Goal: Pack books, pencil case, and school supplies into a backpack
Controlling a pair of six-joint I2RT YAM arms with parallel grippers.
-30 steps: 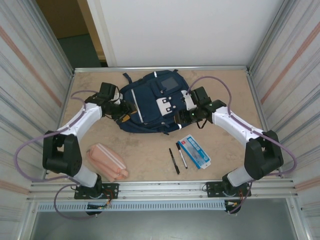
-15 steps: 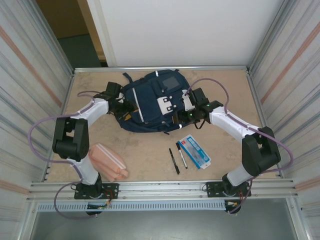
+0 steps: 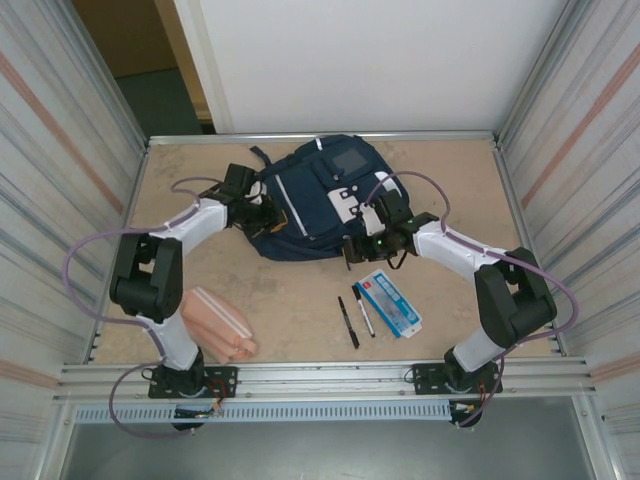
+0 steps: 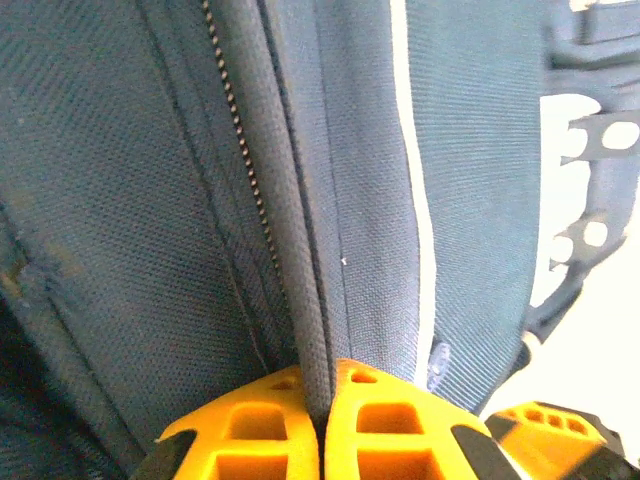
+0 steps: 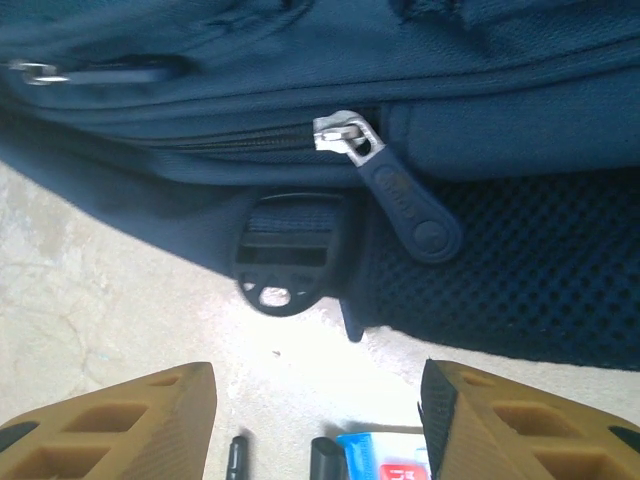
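1. The backpack (image 3: pixel 315 200) lies flat on the tabletop, in the middle near the far edge. It is big and dark blue with white patches on top.
2. My left claw (image 3: pixel 258 212) is at the left side of the backpack. In the left wrist view the claw (image 4: pixel 322 400) is closed tight. Its two yellow fingers (image 4: pixel 250 430) pinch a fold of blue cloth from the backpack (image 4: pixel 120 150), right beside a zip line.
3. My right claw (image 3: pixel 357 245) is at the near side of the backpack, a bit to the right. In the right wrist view this claw (image 5: pixel 315 380) is open. Its fingers (image 5: pixel 120 425) stand wide apart, and I see bare tabletop (image 5: pixel 90 300) between them.
4. Just past the open claw, the edge of the backpack (image 5: pixel 300 60) shows a silver zip with a blue pull tab (image 5: pixel 400 195). A black buckle (image 5: pixel 285 260) hangs under it, touching the tabletop.
5. The pink pencil case (image 3: pixel 215 322) lies near the near left corner of the tabletop, well apart from the backpack.
6. A black pen and a white pen with a black cap lie side by side, close to the near edge and near the middle.
7. The flat blue-and-white box (image 3: pixel 390 302) lies just beside the pens, on their right. It has a red mark at one corner.
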